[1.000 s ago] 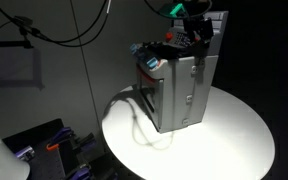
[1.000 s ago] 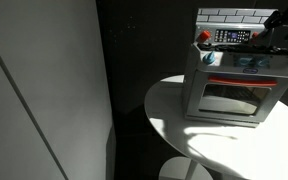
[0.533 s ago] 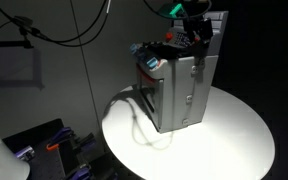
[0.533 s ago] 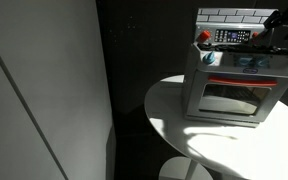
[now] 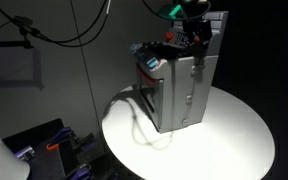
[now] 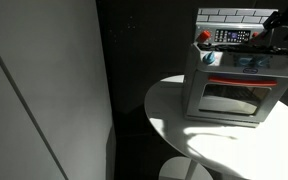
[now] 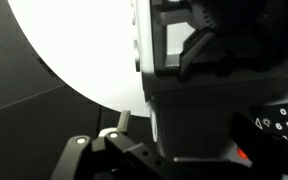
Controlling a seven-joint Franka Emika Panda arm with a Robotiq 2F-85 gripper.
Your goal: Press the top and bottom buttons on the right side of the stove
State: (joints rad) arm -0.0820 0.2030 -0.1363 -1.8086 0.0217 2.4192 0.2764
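The small grey toy stove (image 5: 184,90) stands on a round white table (image 5: 239,135). In an exterior view its front door faces the camera (image 6: 234,95), with the tiled back panel (image 6: 234,14) and the dark control patch (image 6: 229,37) on top. My gripper (image 5: 197,40) hangs over the stove top near the back panel, and it also shows at the stove's right top edge (image 6: 272,32). In the wrist view the fingers (image 7: 209,120) stand apart with a wide gap, one of them close to the control patch (image 7: 284,122). I cannot tell whether they touch a button.
The white table (image 6: 214,145) has bare surface in front of and beside the stove. Black cables (image 5: 44,30) hang at the back. A tall grey panel (image 6: 44,90) stands to one side. The room is dark.
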